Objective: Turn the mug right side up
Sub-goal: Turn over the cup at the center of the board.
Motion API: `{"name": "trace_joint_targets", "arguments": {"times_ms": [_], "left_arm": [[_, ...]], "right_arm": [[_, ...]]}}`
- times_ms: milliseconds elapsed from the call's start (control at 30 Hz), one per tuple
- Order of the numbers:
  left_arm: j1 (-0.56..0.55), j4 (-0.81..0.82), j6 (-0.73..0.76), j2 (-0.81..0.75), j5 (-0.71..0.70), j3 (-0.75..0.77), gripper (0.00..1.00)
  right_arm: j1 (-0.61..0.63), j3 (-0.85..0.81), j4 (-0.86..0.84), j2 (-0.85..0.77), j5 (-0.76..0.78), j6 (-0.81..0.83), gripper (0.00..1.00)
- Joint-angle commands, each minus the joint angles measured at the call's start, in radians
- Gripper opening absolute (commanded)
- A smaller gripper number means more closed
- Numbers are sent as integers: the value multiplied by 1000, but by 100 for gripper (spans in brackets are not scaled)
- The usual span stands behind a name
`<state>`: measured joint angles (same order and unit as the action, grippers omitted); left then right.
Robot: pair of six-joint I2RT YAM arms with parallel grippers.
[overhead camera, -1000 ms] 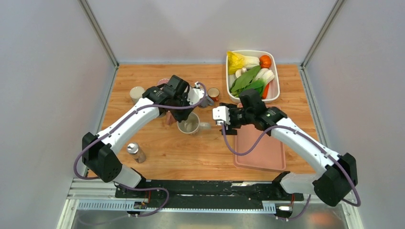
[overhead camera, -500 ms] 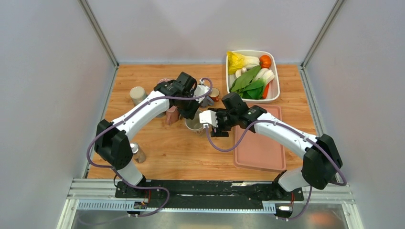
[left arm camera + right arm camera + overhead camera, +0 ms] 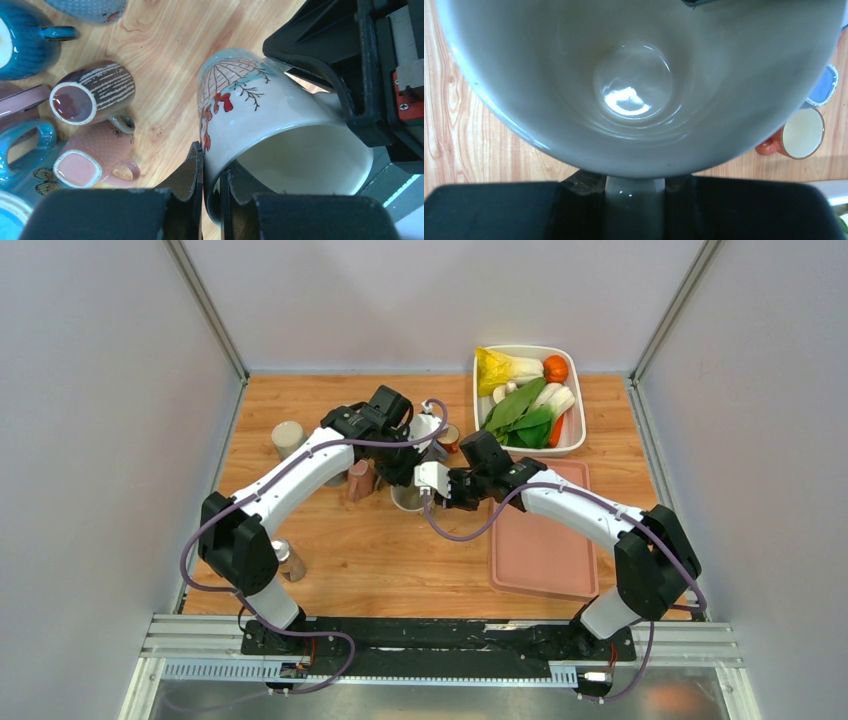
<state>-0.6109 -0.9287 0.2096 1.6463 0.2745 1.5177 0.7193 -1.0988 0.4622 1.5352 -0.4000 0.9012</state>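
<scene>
Pinching the rim (image 3: 280,131), the left end effector (image 3: 211,172) holds the mug (image 3: 260,100) tilted at mid-table (image 3: 400,560), mouth facing the right end effector (image 3: 634,212), which is clamped narrow on its handle (image 3: 634,192).

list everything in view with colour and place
cream mug: 1, cream with red and teal painting, mid-table
orange mug: 1, orange, behind it
brown striped mug: 1, brown, mug cluster
pink mug: 1, pink, beside it
blue mugs: at least 2, teal, same cluster
beige cup: 1, beige, far left
small jar: 1, silver-topped, near left
tray: 1, pink, right
bin: 1, white, far right, holding vegetables
table: 1, wood, underneath
left arm: 1, white, jaws shut on mug rim
right arm: 1, white, jaws shut on mug handle
</scene>
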Motion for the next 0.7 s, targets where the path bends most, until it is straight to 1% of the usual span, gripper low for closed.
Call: {"name": "trace_joint_targets", "arguments": {"times_ms": [0, 33, 67, 100, 167, 200, 233, 300, 367, 500, 600, 667], "left_arm": [[-1, 62, -18, -25, 113, 88, 2], [0, 61, -19, -26, 109, 87, 4], [0, 60, -20, -29, 99, 84, 10], [0, 57, -22, -32, 92, 82, 14], [0, 56, -24, -41, 75, 73, 29], [1, 57, -25, -50, 65, 65, 32], [4, 61, -26, -56, 61, 61, 37], [17, 75, -31, -79, 64, 44, 41], [38, 89, -38, -110, 85, 31, 43], [90, 181, -49, -181, 212, -29, 44], [94, 287, 15, -241, 259, -120, 45], [94, 314, 46, -264, 264, -150, 44]], "right_arm": [[7, -24, -40, 6, -21, 26, 3], [6, -19, -40, 2, -19, 24, 0], [3, -15, -40, -3, -19, 21, 0], [-3, -9, -40, -8, -19, 10, 0], [-22, 5, -40, -24, -33, -12, 0], [-37, 14, -39, -36, -47, -18, 0], [-56, 24, -35, -61, -61, -17, 0], [-86, 52, -21, -107, -89, -4, 0], [-124, 76, 3, -152, -120, 10, 0], [-220, 107, 45, -236, -196, 12, 0], [-307, 83, 112, -270, -260, 36, 0], [-375, 55, 166, -280, -306, 57, 0]]}}
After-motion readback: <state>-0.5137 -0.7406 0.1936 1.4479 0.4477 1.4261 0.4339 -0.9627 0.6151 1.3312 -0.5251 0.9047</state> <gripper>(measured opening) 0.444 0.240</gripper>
